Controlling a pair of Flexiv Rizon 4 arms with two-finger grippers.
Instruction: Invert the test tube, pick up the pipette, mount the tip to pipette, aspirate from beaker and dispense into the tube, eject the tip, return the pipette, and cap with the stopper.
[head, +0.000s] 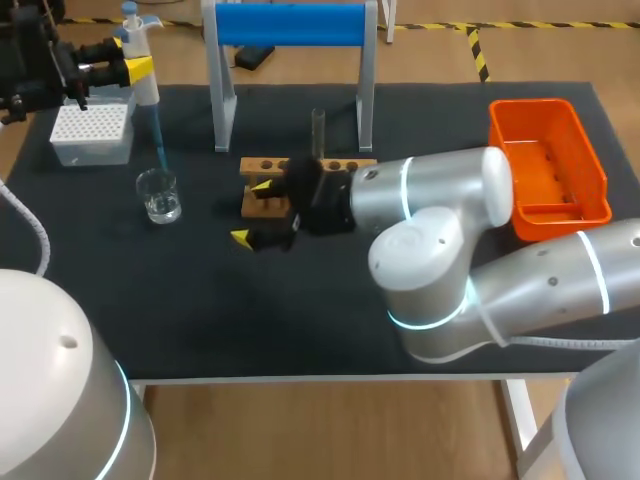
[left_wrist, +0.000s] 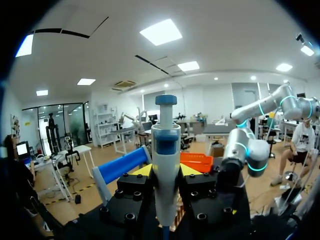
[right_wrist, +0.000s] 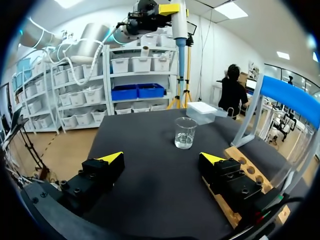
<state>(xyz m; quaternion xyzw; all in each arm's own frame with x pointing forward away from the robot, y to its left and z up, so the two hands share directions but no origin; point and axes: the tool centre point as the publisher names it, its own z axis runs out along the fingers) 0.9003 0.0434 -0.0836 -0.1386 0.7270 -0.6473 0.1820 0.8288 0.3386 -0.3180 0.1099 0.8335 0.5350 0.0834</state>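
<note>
On the worktop (head: 300, 330): a dark mat is spread from edge to edge, and everything below is carried on it.
Right arm (head: 450, 250): brought in from the right edge and laid across the middle, with its wrist over the wooden rack.
Blue stand (head: 290, 25) (left_wrist: 120, 167) (right_wrist: 290, 95): set upright at the middle of the far edge, on two pale legs.
Orange tray (head: 530, 107) (left_wrist: 197, 161): placed in the far right corner.
Tip box (head: 92, 133) (right_wrist: 202, 111): white, placed near the far left corner.
Wooden rack (head: 260, 167) (right_wrist: 247, 167): laid at the middle of the worktop, just in front of the stand, and partly hidden by the right wrist.
Right gripper (head: 252, 212) (right_wrist: 161, 157): held low at the rack's left end, with its fingers spread wide and nothing between them.
Left gripper (head: 132, 65) (left_wrist: 166, 170): raised over the far left corner, with its fingers clamped on the pipette from both sides.
Pipette (head: 140, 60) (left_wrist: 166, 160) (right_wrist: 180, 30): held upright with its plunger on top, and a thin blue tip is fitted below, its end hanging over the beaker.
Beaker (head: 159, 195) (right_wrist: 185, 132): stood near the left edge, just in front of the tip box, with a little clear liquid seen in it.
Test tube (head: 318, 130): stood upright in the rack, between the stand's legs in the head view; which end is up cannot be told.
</note>
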